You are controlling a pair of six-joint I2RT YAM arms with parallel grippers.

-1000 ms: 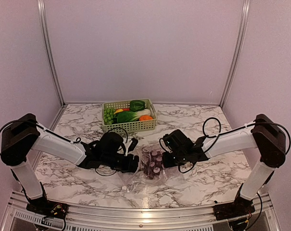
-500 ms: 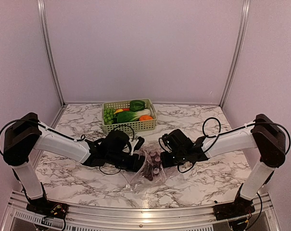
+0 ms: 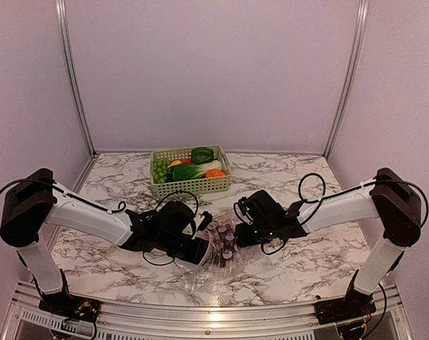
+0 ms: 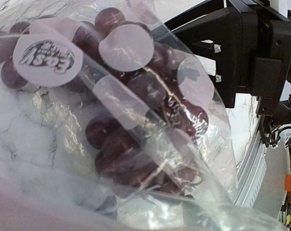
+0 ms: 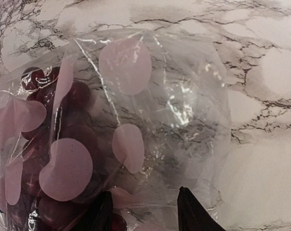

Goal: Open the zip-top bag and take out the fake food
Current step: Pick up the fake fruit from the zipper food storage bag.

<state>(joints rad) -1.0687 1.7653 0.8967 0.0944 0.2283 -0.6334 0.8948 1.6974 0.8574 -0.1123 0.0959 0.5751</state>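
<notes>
Two sets of jaws flank the zip-top bag [image 3: 203, 263], which lies on the bench [image 3: 306, 262] on my side of the basket [image 3: 189, 186], so each can tug one side. My right jaws stand part-open at the film; my left jaws are part-open too. The bag's long axis runs toward the basket, with the grape bunch [image 3: 221, 239] inside.

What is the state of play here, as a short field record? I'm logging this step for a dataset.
bag: clear zip-top bag with pale dots, lying on the marble table between the two grippers
in bag: purple grape bunch
basket: green lattice basket at the far edge, holding other fake food
left gripper: against the bag's left side; jaws part-open
right gripper: open, fingertips at the bag's edge
status: grapes not yet removed
</notes>
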